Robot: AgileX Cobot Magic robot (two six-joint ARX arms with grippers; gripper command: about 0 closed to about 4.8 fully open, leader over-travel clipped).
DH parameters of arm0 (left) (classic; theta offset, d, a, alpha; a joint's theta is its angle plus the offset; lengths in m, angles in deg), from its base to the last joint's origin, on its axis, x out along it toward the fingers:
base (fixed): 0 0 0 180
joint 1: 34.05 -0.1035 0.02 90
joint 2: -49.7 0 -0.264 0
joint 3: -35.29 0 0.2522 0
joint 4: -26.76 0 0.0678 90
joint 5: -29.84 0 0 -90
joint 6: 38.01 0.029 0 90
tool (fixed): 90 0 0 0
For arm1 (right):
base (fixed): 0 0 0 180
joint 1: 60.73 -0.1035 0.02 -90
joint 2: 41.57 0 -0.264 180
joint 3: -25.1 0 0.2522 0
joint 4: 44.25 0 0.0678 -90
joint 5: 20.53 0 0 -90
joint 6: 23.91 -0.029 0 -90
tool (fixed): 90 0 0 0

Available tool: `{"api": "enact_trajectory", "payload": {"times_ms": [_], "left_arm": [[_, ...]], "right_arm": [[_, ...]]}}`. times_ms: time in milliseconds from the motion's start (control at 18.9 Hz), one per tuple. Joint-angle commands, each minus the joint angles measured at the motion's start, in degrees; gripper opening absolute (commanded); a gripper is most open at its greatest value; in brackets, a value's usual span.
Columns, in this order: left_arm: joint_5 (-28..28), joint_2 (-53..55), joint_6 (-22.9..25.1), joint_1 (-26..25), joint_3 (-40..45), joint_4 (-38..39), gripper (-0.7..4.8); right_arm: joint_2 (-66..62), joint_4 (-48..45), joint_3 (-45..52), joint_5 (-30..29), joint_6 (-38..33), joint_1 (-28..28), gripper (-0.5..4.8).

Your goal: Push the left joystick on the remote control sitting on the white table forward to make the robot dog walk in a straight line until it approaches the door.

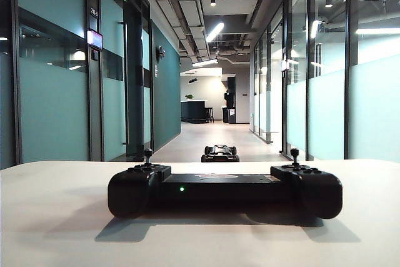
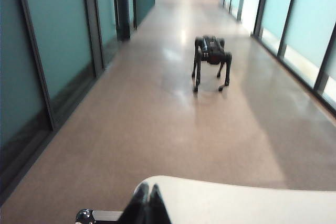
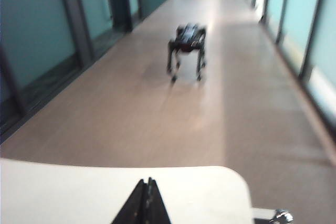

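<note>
On the white table [image 1: 56,217] lay one remote control [image 1: 225,189] with two sticks, the left joystick [image 1: 148,153] upright; one robot dog [image 1: 220,153] stood beyond in the glass-walled corridor. Left wrist view: left gripper [image 2: 147,188] pinched together, empty. Right wrist view: right gripper [image 3: 147,182] likewise.

Black gamepad-style remote control [image 1: 225,190] sits flat on the white table [image 1: 62,229], green light on. Its left joystick [image 1: 148,155] stands upright. The robot dog [image 2: 211,60] stands on all fours down the corridor floor.
</note>
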Motion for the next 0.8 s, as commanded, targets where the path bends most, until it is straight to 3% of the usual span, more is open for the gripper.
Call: {"api": "enact_trajectory", "payload": {"times_ms": [53, 159, 371, 636, 795], "left_arm": [[-2.1, 7.0, -0.5, 0.5, -6.4, 2.6, -0.05], [-3.4, 11.2, -0.7, 2.8, -10.0, 4.3, -0.05], [-3.8, 18.4, -0.5, 12.5, -16.0, 9.3, -0.05], [-5.4, 27.0, 2.6, 23.8, -21.5, 17.7, -0.05], [-10.6, 32.0, 2.6, 25.7, -26.3, 24.2, -0.05]], "right_arm": [[-6.5, 4.7, -6.9, 1.6, -0.2, -3.5, -0.03], [-10.7, 7.5, -10.8, 3.6, -3.6, -7.0, -0.04], [-17.9, 14.6, -16.3, 9.2, -9.4, -15.5, -0.04], [-26.2, 26.9, -22.0, 9.8, -13.6, -24.2, -0.04], [-30.9, 34.1, -24.7, 8.6, -15.2, -26.9, -0.04]]}}
